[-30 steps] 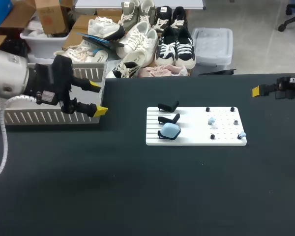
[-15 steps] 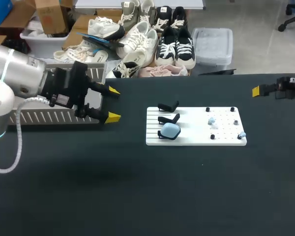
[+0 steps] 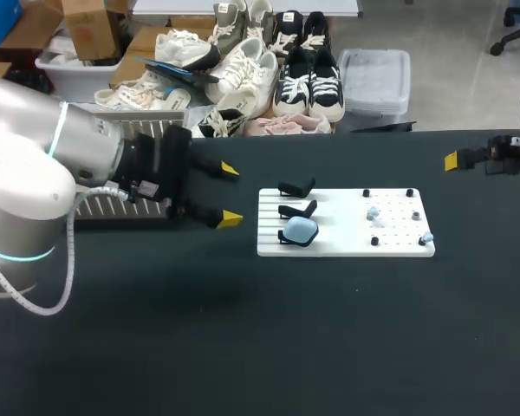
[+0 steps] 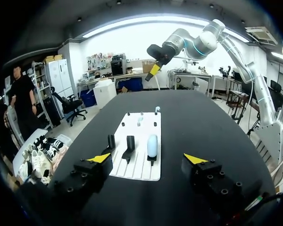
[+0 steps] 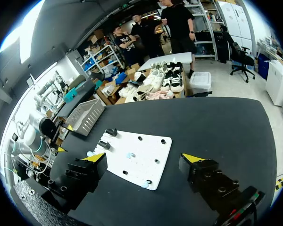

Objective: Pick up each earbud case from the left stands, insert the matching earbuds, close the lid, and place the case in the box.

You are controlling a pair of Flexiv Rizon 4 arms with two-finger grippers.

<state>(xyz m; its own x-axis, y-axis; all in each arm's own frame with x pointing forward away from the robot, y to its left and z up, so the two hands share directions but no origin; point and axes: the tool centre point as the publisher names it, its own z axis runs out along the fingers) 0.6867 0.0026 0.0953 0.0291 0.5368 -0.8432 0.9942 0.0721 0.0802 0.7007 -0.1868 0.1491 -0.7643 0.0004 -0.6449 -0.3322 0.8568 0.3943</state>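
Tabletop: a wide black tabletop [image 3: 329, 329] fills most of the head view.
Left arm: a thick silver and black arm [image 3: 35, 173] comes in from the left side and reaches toward the middle, crossing in front of the box.
Box: a white box with slatted walls [image 5: 87, 115] stands at the far left of the tabletop. In the head view the left arm hides most of it.
Board: a flat white board [image 3: 338, 221] lies near the middle of the tabletop. It has grooves on its left part and small black pegs on its right part.
Right arm: only its black end [image 3: 511, 154] shows, at the right edge over the far right of the tabletop, well apart from the board.
Left pincer: the left pincer [image 3: 229, 194] is between the box and the board. Its yellow tips are spread wide and point at the stands, and it grips nothing.
Right pincer: the right pincer [image 5: 143, 157] has its fingers spread wide with nothing between them.
Stands: three small black stands [image 3: 296, 187] sit in a row on the grooved left part of the board.
Earbud case: one light blue earbud case [image 3: 300, 229], lid shut, rests on the stand nearest the robot. The other two stands carry nothing.
Earbuds: two tiny light blue earbuds [image 3: 373, 212] lie on the pegged part, one near its middle and one at the near right corner.
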